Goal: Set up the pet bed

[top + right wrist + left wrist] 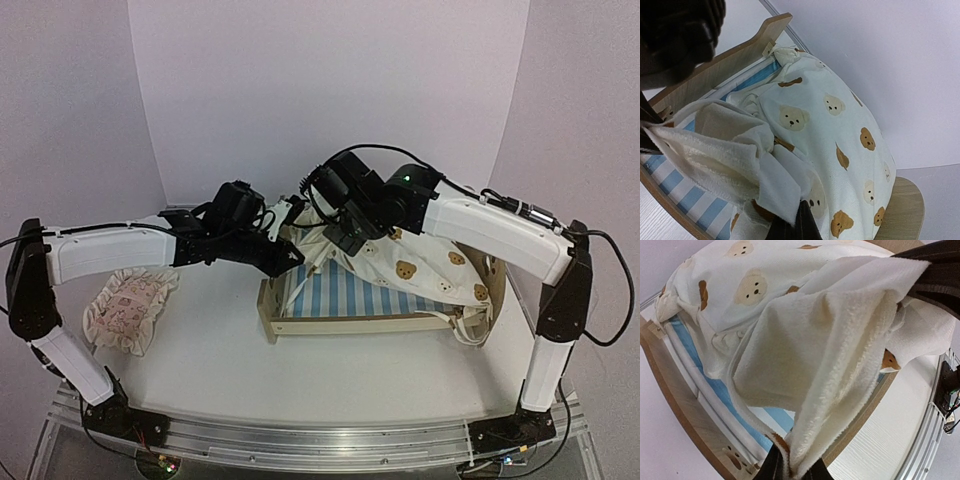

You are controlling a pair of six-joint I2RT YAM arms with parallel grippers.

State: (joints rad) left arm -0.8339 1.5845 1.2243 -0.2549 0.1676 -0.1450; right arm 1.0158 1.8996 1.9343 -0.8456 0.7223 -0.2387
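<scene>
Far left on the table sits the little ruffled pillow, lying flat and well apart from everything else, with nothing touching it.

Moving right, the left arm stretches across toward the middle, and the left gripper ends up at the left end of the pet bed. In the left wrist view it's clenched. A fold of the bear-print quilt runs down between its two dark fingers, fleecy cream underside facing the camera.

The pet bed itself stands on the table a bit right of centre, long side toward the arm bases. Its blue-and-white striped mattress shows on the left half, where the quilt is lifted off it. The rest of the quilt is bunched over the right half of the bed, and a white tie droops over the near right corner.

Just right of the left claw, the right gripper hangs above the mattress, and it's clamped too. The right wrist view shows its fingers pinched tight on a white edge of the same quilt. The two claws sit close beside each other, each with its bit of quilt held up off the stripes.
</scene>
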